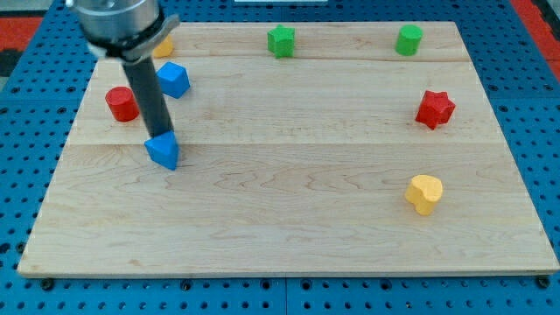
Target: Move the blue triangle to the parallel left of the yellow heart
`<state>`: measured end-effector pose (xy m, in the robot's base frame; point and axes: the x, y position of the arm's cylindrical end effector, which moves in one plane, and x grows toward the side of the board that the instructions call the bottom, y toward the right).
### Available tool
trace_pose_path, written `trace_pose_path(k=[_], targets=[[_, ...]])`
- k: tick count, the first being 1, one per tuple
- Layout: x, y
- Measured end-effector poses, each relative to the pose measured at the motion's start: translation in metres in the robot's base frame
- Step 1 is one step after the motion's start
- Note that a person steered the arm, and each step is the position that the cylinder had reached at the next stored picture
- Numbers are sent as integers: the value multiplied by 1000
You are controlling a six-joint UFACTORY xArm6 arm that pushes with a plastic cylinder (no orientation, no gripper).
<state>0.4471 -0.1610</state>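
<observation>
The blue triangle (pixel 164 151) lies on the wooden board at the view's left, about mid-height. My tip (pixel 158 137) stands at the triangle's upper edge, touching or nearly touching it from the view's top. The yellow heart (pixel 424 192) lies far off at the view's right, a little lower than the triangle.
A blue cube (pixel 173 80) and a red cylinder (pixel 122 103) lie near the rod at upper left. A yellow block (pixel 163 46) is partly hidden behind the arm. A green star (pixel 281 41), a green cylinder (pixel 409 40) and a red star (pixel 435 108) lie toward the top and right.
</observation>
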Motion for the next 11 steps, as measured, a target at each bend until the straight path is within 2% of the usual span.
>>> trace_pose_path(k=[1,2,3,4,5,8,9,11], targets=[[20,58],[2,54],[-1,-31],[40,-36],[45,96],[52,239],[95,206],[53,217]])
